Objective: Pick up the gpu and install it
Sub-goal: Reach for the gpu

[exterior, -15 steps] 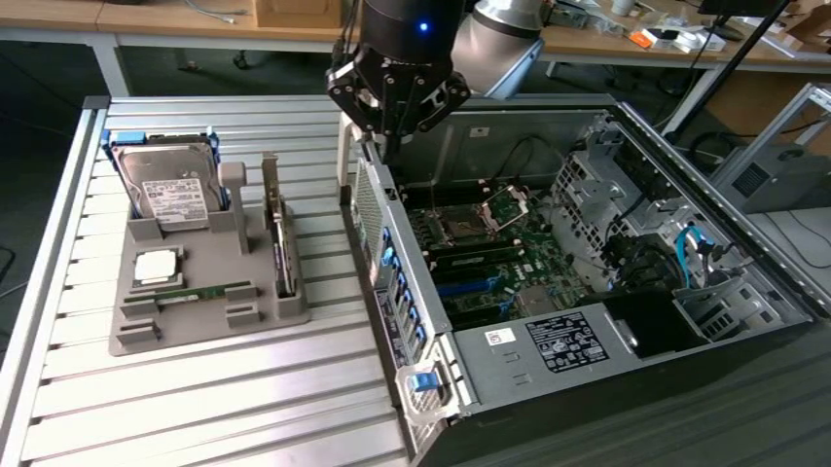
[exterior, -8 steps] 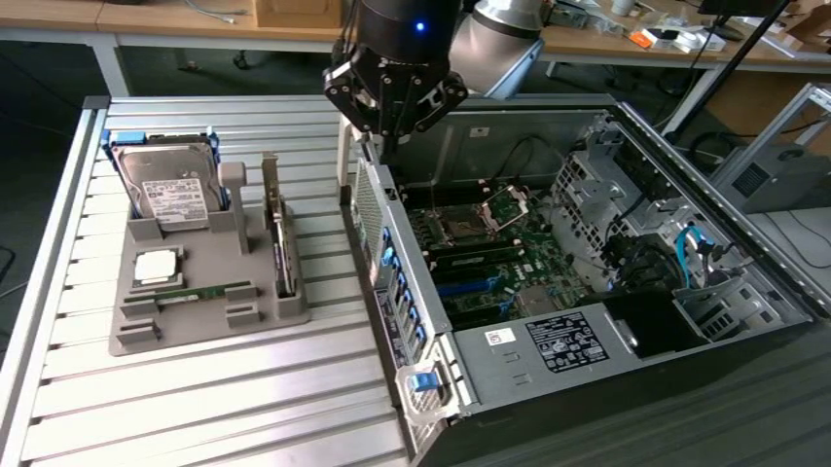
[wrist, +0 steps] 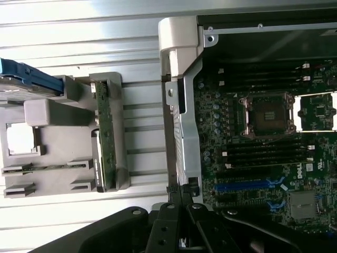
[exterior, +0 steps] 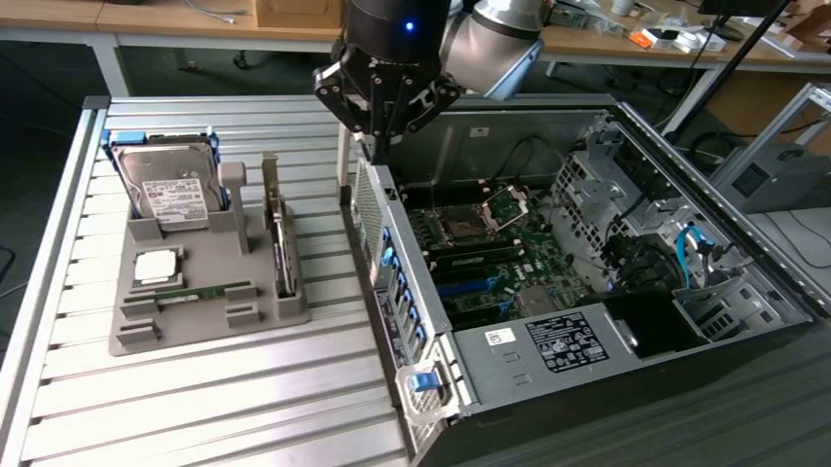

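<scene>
At the upper middle of the exterior view, the gripper (exterior: 378, 146) is hanging clenched on nothing, its tips just above the top edge of the open computer case (exterior: 500, 375), on the side that is facing the slatted table (exterior: 195, 409). Toward the exterior view's left, the gpu (exterior: 275, 229) is standing on edge in a slot of the grey holder (exterior: 195, 326), apart from the gripper, with a strip of bare slats running between holder and case. The hard drive (exterior: 171, 185) is standing upright in the same holder, further to the exterior view's left, and a narrow RAM stick (exterior: 208, 292) is standing on its long edge in front of it. This view is also taking in the drive cages (exterior: 610, 185) at the exterior view's right

In the wrist view, the gripper (wrist: 181, 196) is pointing its closed fingers at the case wall (wrist: 185, 137). The gpu (wrist: 107, 137) is showing its green board edge in the holder (wrist: 52, 118), with open slats between it and the wall. The motherboard (wrist: 263, 174) is lying exposed beyond the wall, its processor socket (wrist: 266, 113) and blue slot (wrist: 247, 185) showing plainly here
</scene>
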`<state>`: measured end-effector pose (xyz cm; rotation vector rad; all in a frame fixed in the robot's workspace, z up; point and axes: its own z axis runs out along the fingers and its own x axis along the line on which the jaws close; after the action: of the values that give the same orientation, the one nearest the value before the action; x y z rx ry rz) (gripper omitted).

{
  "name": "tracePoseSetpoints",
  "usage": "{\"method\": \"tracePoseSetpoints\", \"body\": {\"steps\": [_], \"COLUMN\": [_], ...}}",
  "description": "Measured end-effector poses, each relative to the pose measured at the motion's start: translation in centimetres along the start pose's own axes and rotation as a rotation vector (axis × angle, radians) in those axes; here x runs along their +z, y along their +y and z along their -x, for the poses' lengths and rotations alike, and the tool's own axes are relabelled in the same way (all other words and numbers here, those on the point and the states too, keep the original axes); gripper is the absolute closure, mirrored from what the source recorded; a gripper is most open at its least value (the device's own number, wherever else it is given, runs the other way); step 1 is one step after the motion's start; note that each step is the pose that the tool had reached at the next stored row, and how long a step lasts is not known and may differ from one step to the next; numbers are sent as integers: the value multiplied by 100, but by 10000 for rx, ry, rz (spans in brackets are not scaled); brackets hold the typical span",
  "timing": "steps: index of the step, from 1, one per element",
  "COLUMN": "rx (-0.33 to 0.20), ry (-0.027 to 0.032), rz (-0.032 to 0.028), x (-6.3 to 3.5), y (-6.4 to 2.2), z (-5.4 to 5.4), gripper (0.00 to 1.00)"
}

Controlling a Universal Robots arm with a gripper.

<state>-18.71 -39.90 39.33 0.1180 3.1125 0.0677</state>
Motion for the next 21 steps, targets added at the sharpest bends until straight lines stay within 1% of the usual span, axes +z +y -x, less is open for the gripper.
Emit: {"method": "tracePoseSetpoints", "body": {"steps": [9, 21], "rx": [0, 0], "ry": [0, 0], "rz": [0, 0], "x": [-6, -7], "y": [-15, -19], "z": [-200, -255], "gripper": [89, 89]}}
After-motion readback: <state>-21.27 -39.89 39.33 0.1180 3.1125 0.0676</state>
